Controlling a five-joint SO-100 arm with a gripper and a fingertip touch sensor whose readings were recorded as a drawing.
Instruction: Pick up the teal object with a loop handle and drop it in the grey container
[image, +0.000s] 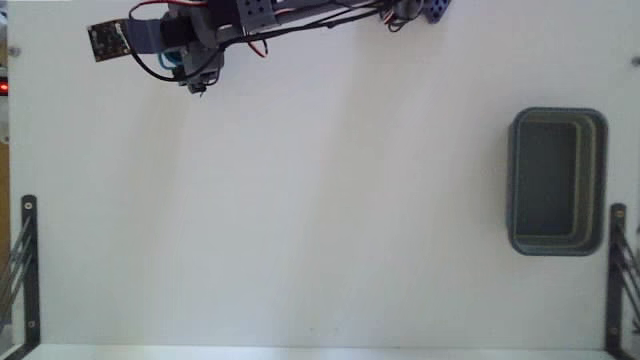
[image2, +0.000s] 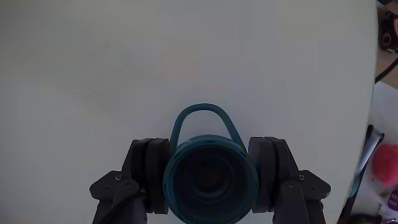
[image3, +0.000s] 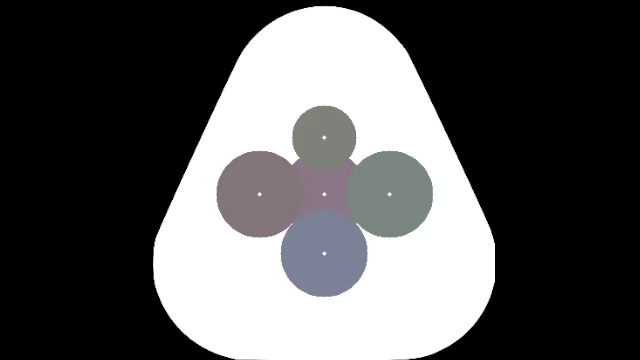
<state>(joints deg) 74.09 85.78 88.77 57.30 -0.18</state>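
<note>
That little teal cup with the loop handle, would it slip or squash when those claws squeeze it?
The small round teal cup probably stays put: the gripper presses both sides. It looks stiff, its rim still round. The thin loop handle may flex.

We see bare white tabletop between the arm at top left and the grey container at far right in the fixed view; nothing stands along that stretch; black brackets flank both lower edges; the container's thick rim is raised; its dark inside lies open from above.
</note>
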